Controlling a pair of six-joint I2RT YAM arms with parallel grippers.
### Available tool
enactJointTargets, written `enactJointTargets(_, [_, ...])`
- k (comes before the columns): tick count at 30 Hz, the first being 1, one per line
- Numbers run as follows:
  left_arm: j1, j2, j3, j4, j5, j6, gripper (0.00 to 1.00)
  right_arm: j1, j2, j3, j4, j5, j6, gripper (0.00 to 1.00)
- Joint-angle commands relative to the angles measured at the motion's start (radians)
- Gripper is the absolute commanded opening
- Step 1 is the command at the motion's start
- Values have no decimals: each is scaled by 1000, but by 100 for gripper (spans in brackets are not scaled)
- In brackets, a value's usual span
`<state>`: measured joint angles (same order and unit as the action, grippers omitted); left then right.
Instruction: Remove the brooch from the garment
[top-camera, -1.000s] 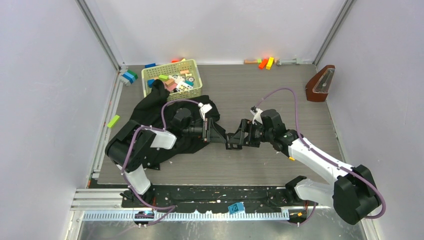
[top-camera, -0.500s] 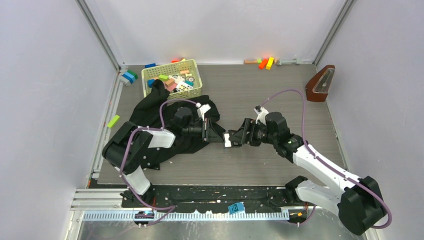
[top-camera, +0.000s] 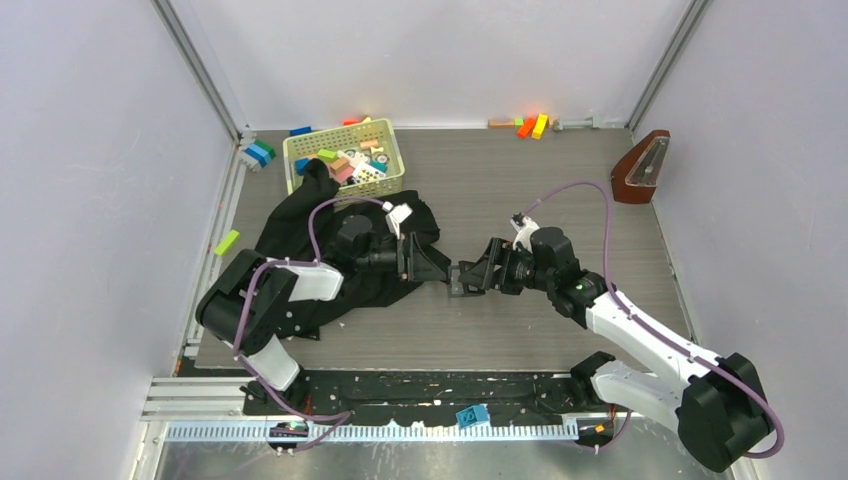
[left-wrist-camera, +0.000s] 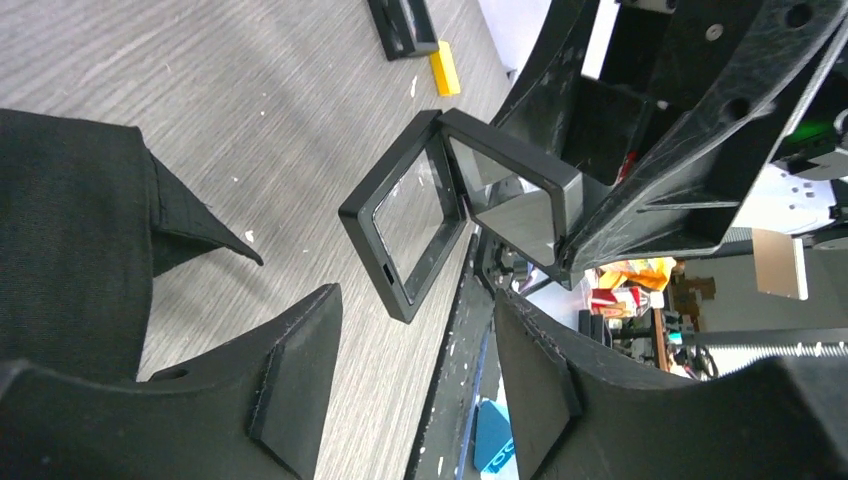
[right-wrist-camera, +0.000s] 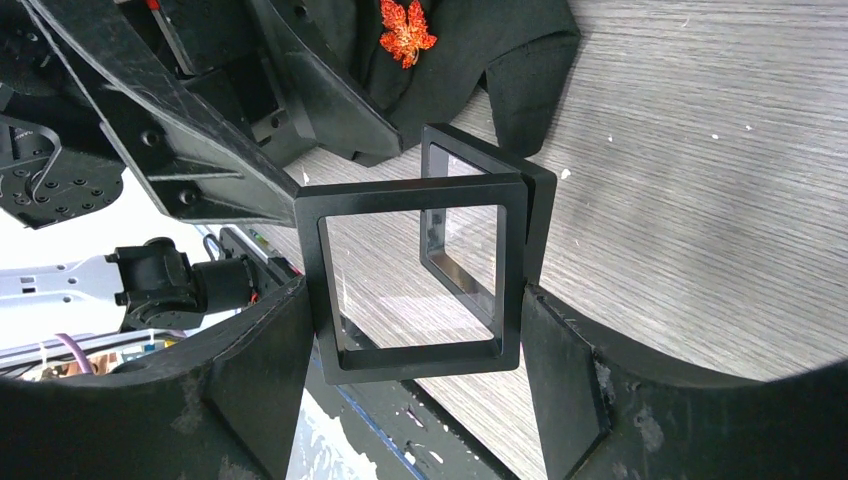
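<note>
So the right gripper (right-wrist-camera: 412, 320) has its fingers clamped on the sides of a hinged black frame (right-wrist-camera: 410, 193). The frame hangs half open low over the table (right-wrist-camera: 700, 150), right between the two arms, and I can't tell if it touches the wood. The left gripper (left-wrist-camera: 415, 310) faces it with fingers apart and nothing between them, moving at the edge of the garment (top-camera: 300, 225). The brooch (right-wrist-camera: 405, 30) sits on that black cloth near a pointed corner flap, just beside the left gripper, with neither gripper touching it.
</note>
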<state>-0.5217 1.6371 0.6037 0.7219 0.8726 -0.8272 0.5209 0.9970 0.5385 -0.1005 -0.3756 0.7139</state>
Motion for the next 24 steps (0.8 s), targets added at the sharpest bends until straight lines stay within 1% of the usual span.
enactJointTargets(1, [17, 13, -10, 175, 44, -77, 60, 5, 7, 22, 45, -3, -1, 48])
enactJointTargets(6, [17, 65, 4, 227, 74, -120, 52, 5, 8, 4, 134, -55, 37, 48])
enactJointTargets(13, [17, 93, 13, 231, 85, -133, 52, 5, 24, -19, 217, -116, 70, 48])
enactJointTargets(15, [17, 98, 14, 256, 86, -147, 50, 5, 32, -22, 235, -124, 79, 48])
enactJointTargets(16, [17, 100, 13, 275, 91, -158, 46, 5, 39, -22, 238, -127, 81, 48])
enactJointTargets(17, [17, 104, 11, 296, 95, -172, 39, 5, 47, -24, 250, -135, 88, 48])
enactJointTargets(19, [17, 116, 11, 346, 105, -201, 22, 5, 55, -27, 261, -138, 94, 51])
enactJointTargets(20, [17, 122, 11, 368, 109, -214, 13, 5, 56, -26, 259, -125, 93, 58])
enactJointTargets(21, [18, 128, 9, 388, 112, -225, 4, 5, 54, -23, 232, -113, 90, 62])
enactJointTargets(22, [18, 132, 8, 402, 115, -232, 0, 5, 52, -9, 199, -59, 83, 73])
enactJointTargets(23, [20, 134, 6, 406, 115, -235, 0, 5, 44, 0, 121, -24, 56, 78])
enactJointTargets(24, [22, 134, 7, 406, 114, -235, 0, 5, 41, 18, 82, 29, 44, 83])
